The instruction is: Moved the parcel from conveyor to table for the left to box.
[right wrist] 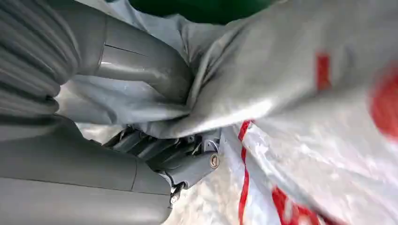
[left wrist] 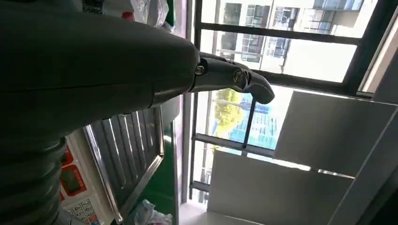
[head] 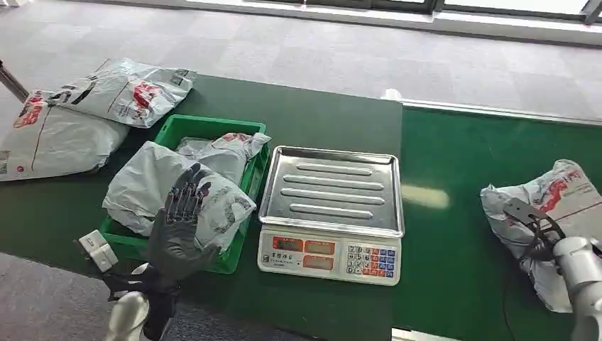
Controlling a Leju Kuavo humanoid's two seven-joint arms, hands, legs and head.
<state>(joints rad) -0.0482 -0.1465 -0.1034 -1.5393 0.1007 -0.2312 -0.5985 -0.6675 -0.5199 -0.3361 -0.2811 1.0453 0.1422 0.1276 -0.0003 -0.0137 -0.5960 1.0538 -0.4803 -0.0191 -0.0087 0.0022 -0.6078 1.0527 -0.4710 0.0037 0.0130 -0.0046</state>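
We see the right hand (head: 534, 226) clamped on the grey parcel (head: 561, 206), thumb and fingers (right wrist: 183, 159) bunching its plastic in the right wrist view; the parcel lies on the green conveyor (head: 454, 213) near its right edge. Left hand (head: 177, 227) is raised with fingers apart, holding nothing, in front of the green crate (head: 213, 128) of parcels near the surface's (head: 319, 106) front edge. Scale (head: 332, 213) sits just beside the crate. Two more bags (head: 85, 114) lie at the far left corner.
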